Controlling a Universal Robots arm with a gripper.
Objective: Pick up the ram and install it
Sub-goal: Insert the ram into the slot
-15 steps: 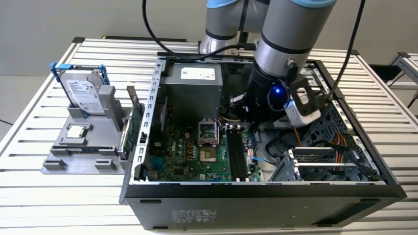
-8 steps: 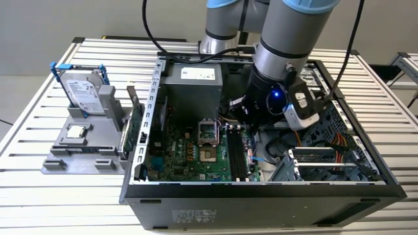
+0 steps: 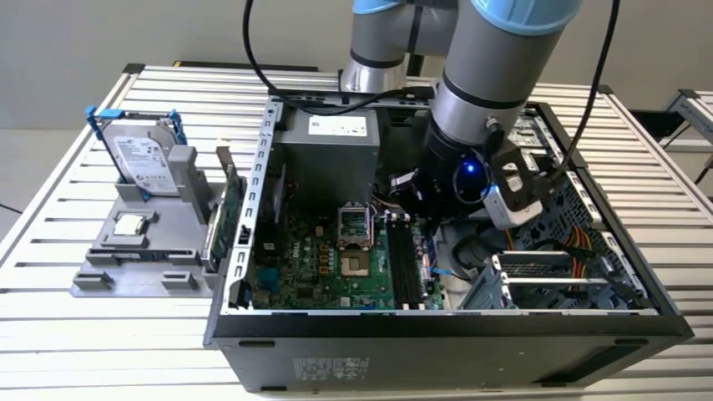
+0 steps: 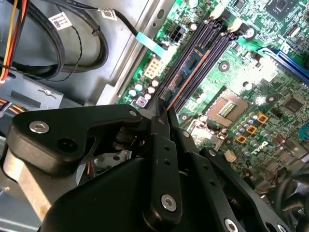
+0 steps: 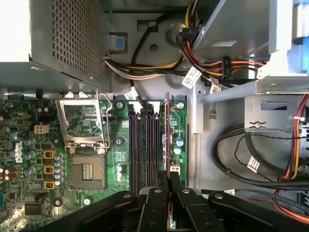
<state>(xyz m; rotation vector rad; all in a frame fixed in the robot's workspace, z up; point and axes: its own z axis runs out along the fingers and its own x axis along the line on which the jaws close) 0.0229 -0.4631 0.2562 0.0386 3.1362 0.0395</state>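
Note:
The ram (image 5: 167,130) is a thin stick seen edge-on, standing upright over the motherboard's (image 5: 29,159) memory slots (image 5: 142,145), on their side nearest the board's edge. My gripper (image 5: 169,178) is shut on its near end, one black finger on each side. In the second wrist view the ram (image 4: 190,72) runs from my gripper (image 4: 161,113) along the dark slots (image 4: 212,46). Whether it sits in a slot or hangs just above, I cannot tell. In the exterior view my arm (image 3: 479,100) reaches down into the open computer case (image 3: 446,334), above the slots (image 3: 407,267).
A CPU socket (image 5: 87,145) lies beside the slots. A grey power supply (image 3: 329,142) and cable bundles (image 5: 241,154) crowd the case. Outside, at the exterior view's left, a grey holder (image 3: 134,267) carries a hard drive in a blue frame (image 3: 145,159) and a green card (image 3: 229,213).

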